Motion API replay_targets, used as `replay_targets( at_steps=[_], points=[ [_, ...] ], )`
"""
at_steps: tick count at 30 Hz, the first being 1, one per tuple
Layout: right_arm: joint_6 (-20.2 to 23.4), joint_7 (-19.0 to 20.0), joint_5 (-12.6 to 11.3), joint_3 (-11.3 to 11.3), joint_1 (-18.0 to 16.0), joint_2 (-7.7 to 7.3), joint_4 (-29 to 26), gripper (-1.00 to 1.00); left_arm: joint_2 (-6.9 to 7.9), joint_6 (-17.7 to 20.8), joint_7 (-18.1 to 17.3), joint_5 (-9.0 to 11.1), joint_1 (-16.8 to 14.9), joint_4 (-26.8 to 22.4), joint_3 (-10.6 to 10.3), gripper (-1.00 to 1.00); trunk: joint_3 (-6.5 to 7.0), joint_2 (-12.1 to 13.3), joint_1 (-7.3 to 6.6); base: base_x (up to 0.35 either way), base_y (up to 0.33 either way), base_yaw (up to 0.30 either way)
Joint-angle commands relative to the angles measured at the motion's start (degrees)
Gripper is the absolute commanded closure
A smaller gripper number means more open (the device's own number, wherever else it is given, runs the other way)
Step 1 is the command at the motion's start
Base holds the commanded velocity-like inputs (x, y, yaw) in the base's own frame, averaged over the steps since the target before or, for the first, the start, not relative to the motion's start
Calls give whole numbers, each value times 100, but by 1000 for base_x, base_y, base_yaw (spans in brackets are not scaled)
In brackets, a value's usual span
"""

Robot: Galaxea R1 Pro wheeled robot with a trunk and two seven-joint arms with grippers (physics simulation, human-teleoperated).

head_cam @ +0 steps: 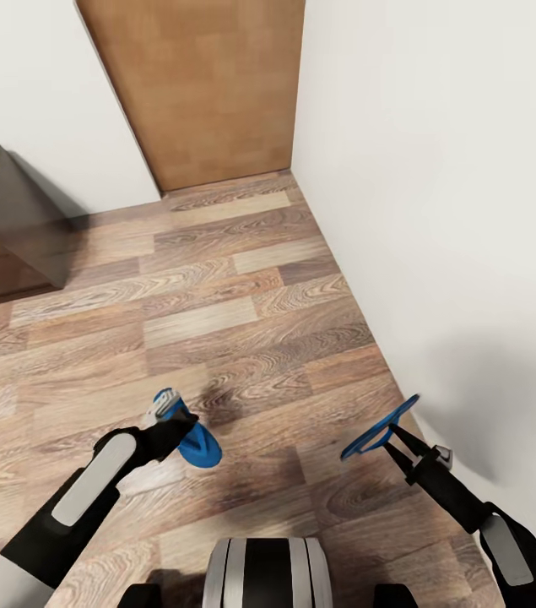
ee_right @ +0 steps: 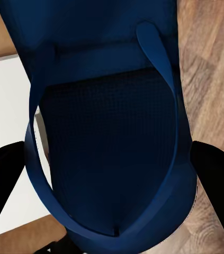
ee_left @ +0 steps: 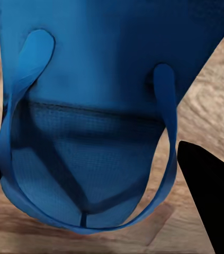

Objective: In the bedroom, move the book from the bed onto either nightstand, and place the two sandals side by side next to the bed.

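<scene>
Left gripper [head_cam: 173, 425]: fingers closed on a blue sandal [head_cam: 196, 445], held above the wood-plank floor [head_cam: 242, 321]. Right gripper [head_cam: 401, 442]: fingers clamped on the second sandal [head_cam: 377, 432], close to the white wall [head_cam: 436, 211]. Brown door [head_cam: 208, 84] at the far corner; dark cabinet [head_cam: 6, 228] against the far wall at left.

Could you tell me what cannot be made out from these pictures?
- Left sandal: partly hidden by the left gripper, head view.
- Right sandal: seen edge-on, head view.
- Dark cabinet: cut off by the frame edge.
- Both wrist views: sandal, sandal cropped; jaws' contact hidden.
</scene>
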Motion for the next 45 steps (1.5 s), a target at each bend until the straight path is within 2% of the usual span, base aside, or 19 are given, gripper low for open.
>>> replay_targets(
  at_steps=[1, 5, 7, 10, 11, 12, 17, 20, 22, 23, 24, 25, 26, 27, 29, 31, 35, 43, 45],
  points=[
    [22, 2, -7, 0, -2, 2, 6, 100, 42, 96, 13, 18, -5, -18, -30, 100, 20, 0, -3, 0, 0, 0],
    [12, -11, -6, 12, -2, 61, 16, 100, 211, 235, -286, -28, 0, -36, -64, 100, 108, 6, -13, 0, 0, 0],
    [9, -15, 64, 14, -2, 188, 17, 100, 423, 250, -612, -206, 2, -37, -70, 100, 153, 8, -19, 0, 0, 0],
    [5, -14, 408, 10, -2, 265, 17, 100, 636, 322, -1161, -372, 2, -38, -76, 100, 219, 12, -26, 0, 0, 0],
    [5, -14, 573, 8, -2, 293, 17, 100, 698, 456, -1337, -411, 2, -38, -77, 100, 241, 14, -29, 0, 0, 0],
    [4, -14, 640, 7, -2, 310, 17, 100, 723, 575, -1408, -428, 2, -38, -78, 100, 263, 15, -31, 0, 0, 0],
    [4, -14, 754, 6, -2, 350, 39, 100, 766, 908, -1534, -454, 2, -6, -78, 100, 374, 22, -44, 0, 0, 0],
    [4, -15, 809, 6, -2, 489, 55, 100, 770, 940, -1552, -457, 6, 3, -78, 100, 441, 26, -52, 0, 0, 0],
    [-2, -20, 1082, 6, -2, 656, 60, 100, 774, 949, -1630, -509, 10, 21, -81, 100, 485, 28, -57, 0, 0, 0],
    [-4, -20, 1299, 6, -2, 724, 60, 100, 774, 950, -1697, -660, 12, 99, -88, 100, 507, 30, -60, 0, 0, 0],
    [-4, -20, 1370, 6, -2, 740, 60, 100, 774, 952, -1733, -735, 14, 138, -90, 100, 529, 31, -62, 0, 0, 0],
    [-4, -17, 1538, 6, -2, 774, 61, 100, 775, 955, -1931, -1006, 29, 259, -93, 100, 551, 32, -65, 0, 0, 0],
    [-4, -16, 1607, 6, -2, 787, 61, 100, 781, 956, -2157, -1198, 45, 328, -94, 100, 574, 34, -68, 0, 0, 0],
    [-5, -15, 1674, 6, -2, 798, 61, 100, 810, 958, -2635, -1457, 63, 437, -91, 100, 596, 35, -70, 0, 0, 0],
    [-5, -14, 1720, 6, -2, 805, 61, 100, 831, 959, -3338, -1700, 74, 571, -89, 100, 640, 38, -75, 0, 0, 0],
    [-5, -14, 1739, 6, -2, 805, 61, 100, 839, 960, -3764, -1827, 78, 632, -88, 100, 684, 40, -80, 0, 0, 0],
    [-5, -6, 1743, -1, -2, 807, 61, 100, 838, 944, -4013, -1893, 81, 676, -94, 100, 684, 40, -80, 0, 0, 0],
    [-5, 0, 1737, -3, -2, 809, 61, 100, 759, 959, -4087, -1860, 81, 668, -104, 100, 684, 40, -80, 0, 0, 0],
    [-5, -2, 1737, -3, -2, 810, 61, 100, 750, 960, -4094, -1798, 81, 662, -104, 100, 684, 40, -80, 0, 0, 0]
  ],
)
